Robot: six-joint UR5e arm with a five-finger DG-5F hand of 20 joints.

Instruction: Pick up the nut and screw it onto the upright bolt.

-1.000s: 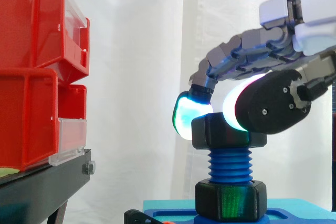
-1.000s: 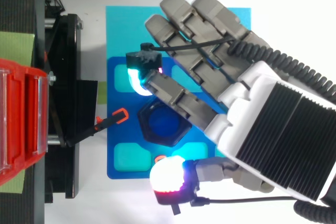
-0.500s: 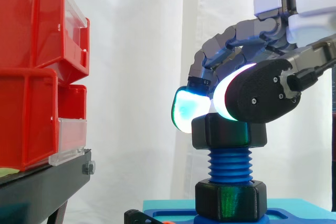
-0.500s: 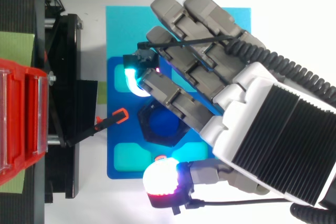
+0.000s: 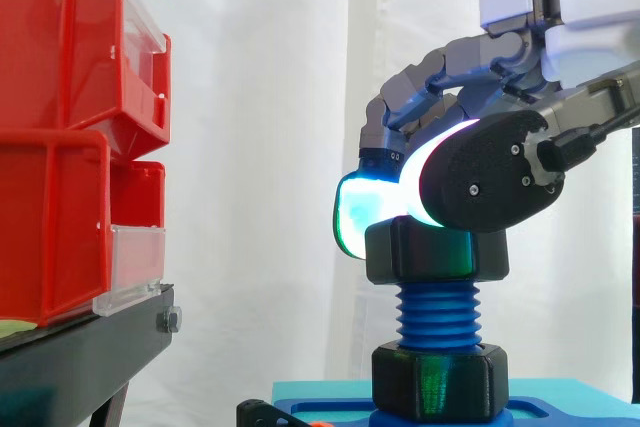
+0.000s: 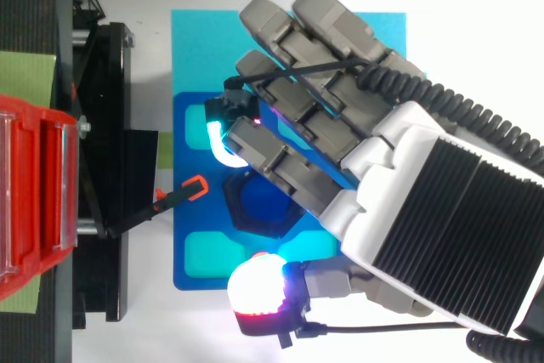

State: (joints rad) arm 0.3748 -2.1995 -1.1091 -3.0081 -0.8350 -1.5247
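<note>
Hand [image 5: 480,182] edged leftward, nut [image 5: 435,259] top edge hidden

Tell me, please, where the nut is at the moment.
In the side view the black nut sits atop the upright blue bolt, right of the red bins, between glowing pads of the hand.

Robotics test lab. Indicators:
- A white curtain [image 5: 270,147] serves as a plain backdrop.
- Stacked red bins [image 5: 60,147] sit on a black stand [image 5: 80,357].
- A blue base [image 6: 185,244] holds an oversized plastic bolt [image 5: 437,315] upright, with a black nut [image 5: 436,252] on it.
- A robot hand [image 6: 442,210] is at the bolt's top.
</note>
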